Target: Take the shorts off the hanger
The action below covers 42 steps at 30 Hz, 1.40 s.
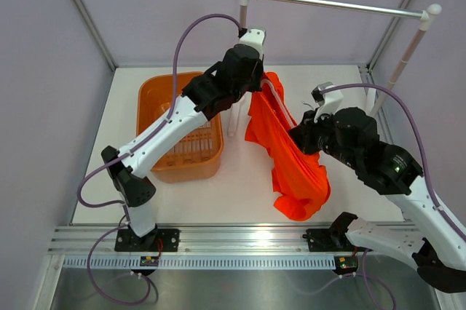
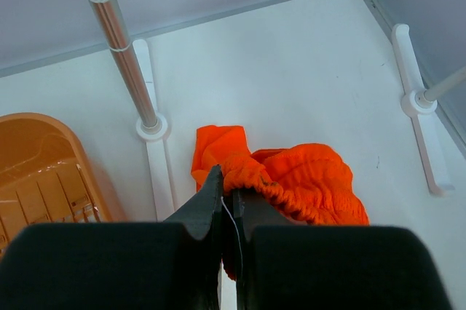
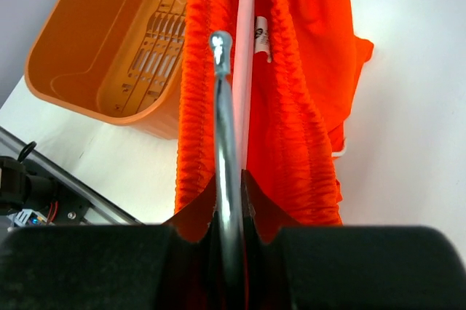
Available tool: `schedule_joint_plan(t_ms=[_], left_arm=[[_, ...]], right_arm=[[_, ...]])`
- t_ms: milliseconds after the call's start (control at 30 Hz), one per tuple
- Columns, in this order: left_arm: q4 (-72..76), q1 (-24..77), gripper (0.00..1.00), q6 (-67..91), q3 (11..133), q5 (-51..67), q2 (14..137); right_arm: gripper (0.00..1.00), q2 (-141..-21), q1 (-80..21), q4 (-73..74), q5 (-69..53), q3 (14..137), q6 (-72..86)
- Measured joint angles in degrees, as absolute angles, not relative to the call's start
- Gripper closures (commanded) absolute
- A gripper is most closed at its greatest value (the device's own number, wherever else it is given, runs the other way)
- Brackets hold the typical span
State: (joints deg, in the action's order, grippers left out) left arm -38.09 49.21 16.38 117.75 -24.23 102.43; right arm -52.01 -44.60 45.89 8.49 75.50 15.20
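The bright red-orange shorts point(image 1: 287, 150) hang stretched between my two grippers above the table. My left gripper point(image 1: 256, 84) is shut on the elastic waistband point(image 2: 251, 177) at the upper end. My right gripper point(image 1: 300, 135) is shut on the metal hook point(image 3: 222, 106) of the pale-pink hanger point(image 3: 246, 48), whose bar runs inside the waistband of the shorts point(image 3: 298, 92). A thin pale arm of the hanger point(image 1: 280, 102) shows along the cloth in the top view. The lower end of the shorts droops near the table's front.
A duller orange plastic basket point(image 1: 156, 99) stands on the table at the left, also in the right wrist view point(image 3: 65, 41). The silver rail point(image 1: 335, 4) on shiny metal posts point(image 1: 240, 26) spans the back. A post and its foot point(image 2: 151, 129) stand close to the left gripper.
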Motion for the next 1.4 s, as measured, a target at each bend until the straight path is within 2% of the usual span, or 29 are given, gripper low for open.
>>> schedule_joint_plan(t_ms=[333, 600, 900, 1133, 1400], left_arm=[[-38.3, 47.3, 1.0, 15.3, 118.4, -20.7, 105.4], [-32.2, 47.4, 1.0, 16.3, 100.4, -17.1, 97.7], [-23.8, 62.4, 1.0, 11.2, 86.9, -17.4, 85.8], [-21.8, 74.0, 1.0, 4.6, 86.9, -16.4, 81.1], [-25.4, 80.2, 1.0, -0.1, 90.0, -13.9, 80.4]], right_arm=[[1.0, -51.1, -44.6, 46.0, 8.1, 75.3, 14.0], [1.0, -49.8, -45.2, 43.0, 15.2, 75.6, 14.9], [1.0, -58.1, -45.4, 39.6, 28.1, 81.7, 15.9], [1.0, -66.0, -45.5, 37.7, 35.7, 88.4, 15.0], [1.0, -71.0, -42.2, 38.2, 40.2, 98.3, 13.2]])
